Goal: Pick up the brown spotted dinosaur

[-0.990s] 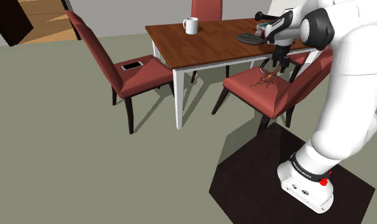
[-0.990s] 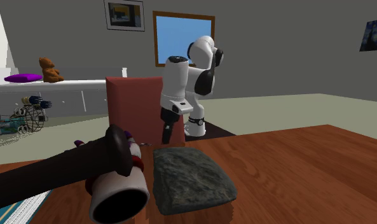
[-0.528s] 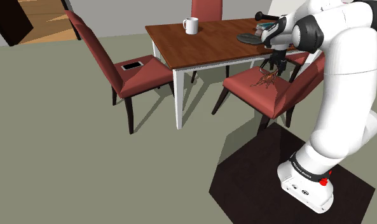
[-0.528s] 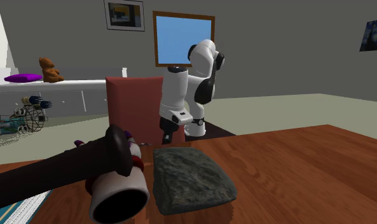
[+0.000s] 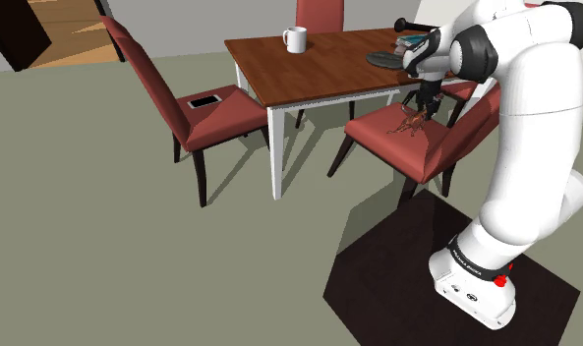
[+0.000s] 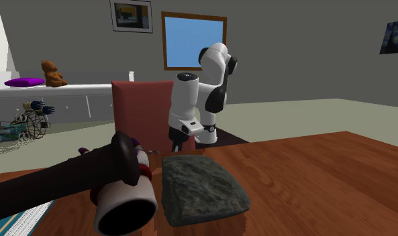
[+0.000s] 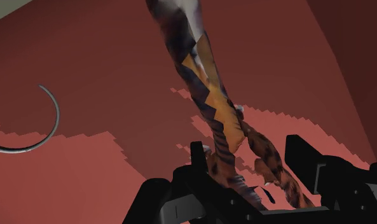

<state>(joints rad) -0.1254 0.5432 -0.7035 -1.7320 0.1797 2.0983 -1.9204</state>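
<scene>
Dinosaur (image 5: 413,122) on red chair seat (image 5: 380,129) (wooden table (image 5: 319,64) beside).

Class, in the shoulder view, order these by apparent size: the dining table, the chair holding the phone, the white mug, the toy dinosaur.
1. Brown wooden table with white legs
2. Red chair with dark legs
3. White handled mug, brown spotted dinosaur: too alike to rank.

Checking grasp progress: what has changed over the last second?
The arm swung toward the shoulder view's left and the tool dropped over the brown spotted dinosaur on the red chair, open around it. The dinosaur, mug and phone stayed put.
</scene>
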